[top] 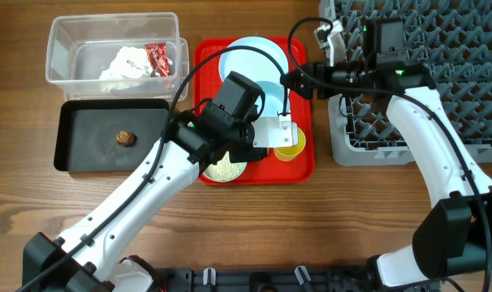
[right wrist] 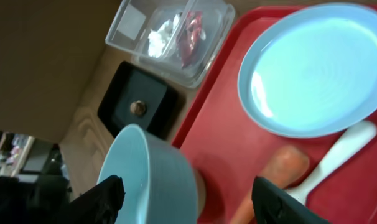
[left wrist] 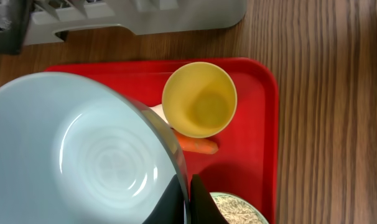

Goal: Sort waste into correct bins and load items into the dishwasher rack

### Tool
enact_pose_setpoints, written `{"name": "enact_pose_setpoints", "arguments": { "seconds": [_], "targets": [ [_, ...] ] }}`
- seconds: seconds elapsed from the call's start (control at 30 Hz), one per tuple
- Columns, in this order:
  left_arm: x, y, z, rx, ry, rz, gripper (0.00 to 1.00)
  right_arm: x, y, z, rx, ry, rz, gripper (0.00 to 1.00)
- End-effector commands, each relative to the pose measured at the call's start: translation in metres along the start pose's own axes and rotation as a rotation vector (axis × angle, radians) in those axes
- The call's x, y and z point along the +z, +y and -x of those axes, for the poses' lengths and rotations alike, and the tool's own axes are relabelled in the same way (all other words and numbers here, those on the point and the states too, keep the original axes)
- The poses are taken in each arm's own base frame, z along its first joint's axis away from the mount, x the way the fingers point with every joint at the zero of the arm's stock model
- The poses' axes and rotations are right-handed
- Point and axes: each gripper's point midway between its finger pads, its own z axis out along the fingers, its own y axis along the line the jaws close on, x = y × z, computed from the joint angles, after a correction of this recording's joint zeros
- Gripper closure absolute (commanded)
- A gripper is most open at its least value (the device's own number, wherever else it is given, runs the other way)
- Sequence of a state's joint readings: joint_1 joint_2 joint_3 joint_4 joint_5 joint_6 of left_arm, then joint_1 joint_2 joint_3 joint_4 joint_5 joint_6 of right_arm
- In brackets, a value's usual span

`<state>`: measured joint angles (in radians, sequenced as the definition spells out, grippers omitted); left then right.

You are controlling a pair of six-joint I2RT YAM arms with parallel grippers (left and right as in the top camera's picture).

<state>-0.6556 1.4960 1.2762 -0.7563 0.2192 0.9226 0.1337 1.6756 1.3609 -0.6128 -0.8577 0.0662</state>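
Left fingers (left wrist: 204, 205) are closed on the rim of a pale blue bowl (left wrist: 107, 162). The bowl is smooth, glossy and empty, over the red tray (left wrist: 257, 124); it does not touch the tray. Just beside the bowl stands a yellow cup (left wrist: 200, 99), with an orange carrot (left wrist: 198, 145) against its base. Right fingers (right wrist: 101, 199) are spread apart, holding nothing, by the edge of the grey rack (top: 441, 73) on the worktop (top: 351, 211). The print on the red wrapper (top: 157, 58) in the clear bin (top: 67, 40) is too small to read.
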Motion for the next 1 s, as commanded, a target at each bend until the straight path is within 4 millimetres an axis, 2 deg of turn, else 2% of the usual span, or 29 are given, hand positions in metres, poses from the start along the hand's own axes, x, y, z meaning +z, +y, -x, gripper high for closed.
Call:
{"name": "enact_pose_setpoints", "arguments": {
  "seconds": [0.0,0.13,0.3,0.33,0.37,0.43,0.47,0.6,0.67,0.73,0.77,0.83,0.87,0.9,0.97],
  "targets": [
    [-0.009,0.004,0.005,0.025,-0.012,0.029,0.96,0.0,0.012,-0.005,-0.046,0.029,0.042,0.34],
    [-0.009,0.004,0.005,0.022,-0.012,0.029,0.96,0.005,0.012,-0.009,-0.054,0.048,0.021,0.41],
    [-0.009,0.004,0.005,0.022,-0.012,0.029,0.96,0.017,0.019,-0.016,-0.084,0.08,-0.002,0.42],
    [-0.009,0.004,0.005,0.021,-0.012,0.029,0.96,0.02,0.016,-0.017,-0.068,0.085,-0.032,0.44],
    [-0.009,0.004,0.005,0.021,-0.011,0.029,0.96,0.022,0.016,-0.018,-0.069,0.089,-0.045,0.5],
    [-0.009,0.004,0.005,0.021,-0.012,0.03,0.96,0.023,0.003,-0.017,-0.014,0.082,-0.142,0.72],
    [-0.009,0.004,0.005,0.021,-0.012,0.03,0.96,0.023,0.001,-0.016,-0.007,0.078,-0.156,0.79],
    [-0.009,0.004,0.005,0.022,-0.012,0.03,0.96,0.022,-0.004,-0.013,-0.001,0.063,-0.183,0.96],
    [-0.009,0.004,0.005,0.022,-0.012,0.03,0.96,0.023,-0.004,-0.009,0.008,0.048,-0.183,0.96],
    [-0.009,0.004,0.005,0.021,-0.012,0.029,0.91,0.023,-0.003,-0.004,0.008,0.03,-0.179,0.96],
    [-0.009,0.004,0.005,0.021,-0.012,0.029,0.87,0.023,-0.002,0.0,0.007,0.012,-0.176,0.95],
    [-0.009,0.004,0.005,0.021,-0.012,0.029,0.64,0.022,-0.002,0.007,0.006,-0.013,-0.174,0.96],
    [-0.009,0.004,0.005,0.021,-0.012,0.029,0.3,0.021,-0.003,0.01,0.011,-0.024,-0.176,0.96],
    [-0.009,0.004,0.005,0.021,-0.012,0.029,0.0,0.019,-0.005,0.013,0.007,-0.037,-0.178,0.96],
    [-0.009,0.004,0.005,0.021,-0.012,0.029,0.0,0.014,-0.011,0.019,0.01,-0.059,-0.186,0.96]
  ]
}}
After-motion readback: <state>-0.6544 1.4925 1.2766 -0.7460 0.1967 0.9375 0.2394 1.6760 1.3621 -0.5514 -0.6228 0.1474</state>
